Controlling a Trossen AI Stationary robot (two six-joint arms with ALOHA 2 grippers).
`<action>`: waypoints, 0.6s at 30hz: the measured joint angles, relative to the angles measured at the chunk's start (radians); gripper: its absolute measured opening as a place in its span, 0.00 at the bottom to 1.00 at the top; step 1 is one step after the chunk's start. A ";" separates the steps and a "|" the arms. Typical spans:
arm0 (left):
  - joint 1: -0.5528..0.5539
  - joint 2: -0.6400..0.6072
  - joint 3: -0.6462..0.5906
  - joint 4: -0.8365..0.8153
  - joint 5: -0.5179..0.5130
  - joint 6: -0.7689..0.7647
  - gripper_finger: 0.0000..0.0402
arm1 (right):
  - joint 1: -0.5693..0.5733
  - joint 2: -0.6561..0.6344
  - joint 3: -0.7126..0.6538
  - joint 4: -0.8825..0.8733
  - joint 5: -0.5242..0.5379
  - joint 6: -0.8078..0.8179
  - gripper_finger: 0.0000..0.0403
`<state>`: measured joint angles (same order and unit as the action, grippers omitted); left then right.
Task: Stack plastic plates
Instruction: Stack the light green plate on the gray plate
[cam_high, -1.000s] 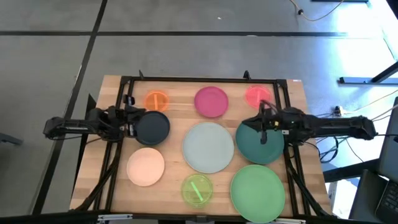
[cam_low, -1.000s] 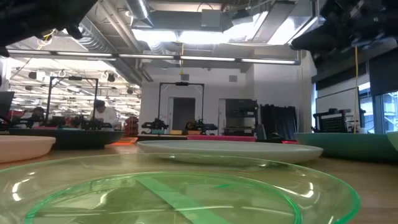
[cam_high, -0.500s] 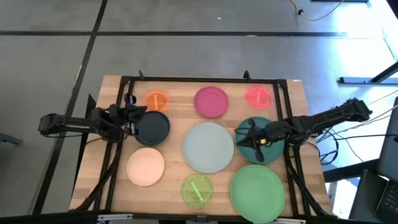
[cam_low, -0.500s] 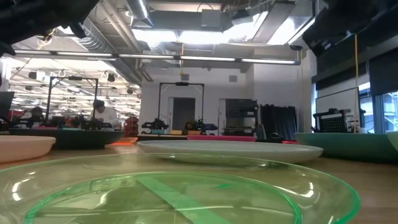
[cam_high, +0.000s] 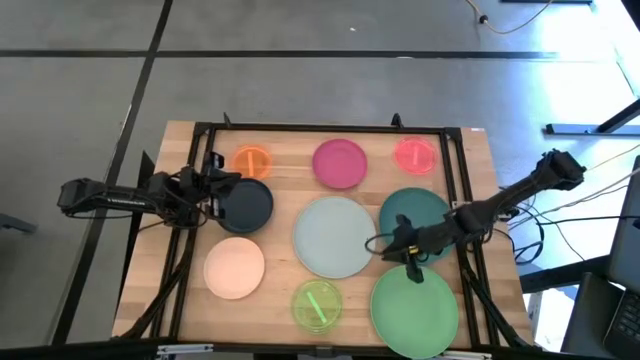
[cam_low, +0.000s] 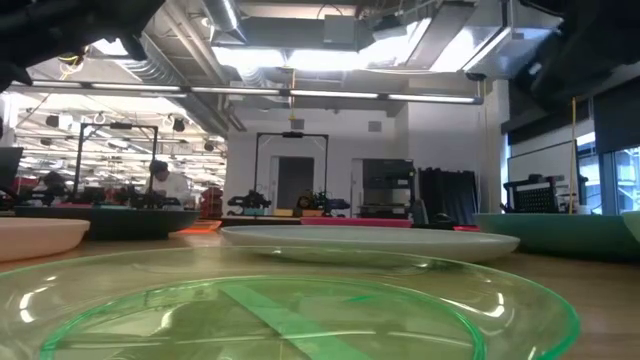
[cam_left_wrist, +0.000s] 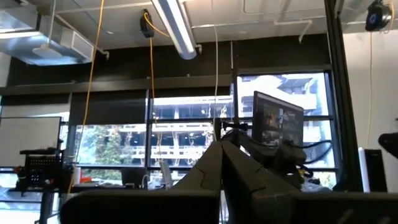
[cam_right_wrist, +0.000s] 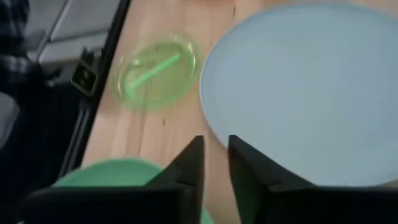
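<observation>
Nine plates lie singly on the wooden table (cam_high: 480, 190), none yet on another, so stacking has not begun. Take the pale grey-blue plate (cam_high: 334, 236) in the middle as landmark. Behind it is the magenta plate (cam_high: 340, 163); the orange plate (cam_high: 251, 161) and pink-red plate (cam_high: 414, 155) sit at the far corners. The navy plate (cam_high: 245, 204) is to its left, the peach plate (cam_high: 234, 267) nearer and to the left, the lime plate (cam_high: 317, 305) just in front. To its right lies the teal plate (cam_high: 415, 222), with the green plate (cam_high: 414, 304) in front of that. No plate holds anything.

By my reading, the step in hand is the first pick. The right gripper (cam_high: 383, 243) hovers at the gap between the grey-blue and teal plates, fingers slightly parted and holding nothing. The next move calls for lowering onto a rim and pinching it cleanly. The left gripper (cam_high: 222, 180) waits beside the navy plate, closed and empty.
</observation>
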<state>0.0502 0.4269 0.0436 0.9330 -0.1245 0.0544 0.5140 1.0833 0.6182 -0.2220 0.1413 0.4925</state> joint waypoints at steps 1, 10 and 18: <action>0.000 0.010 0.004 -0.001 0.000 0.000 0.00 | 0.006 0.015 0.000 -0.003 -0.004 0.001 0.23; 0.000 0.040 0.008 0.004 -0.049 0.034 0.00 | 0.031 0.142 -0.001 -0.033 -0.080 -0.029 0.41; 0.000 0.040 0.008 0.004 -0.048 0.034 0.00 | 0.030 0.220 -0.001 -0.045 -0.147 -0.029 0.41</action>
<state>0.0502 0.4667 0.0517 0.9367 -0.1726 0.0879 0.5438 1.3033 0.6170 -0.2668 -0.0053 0.4637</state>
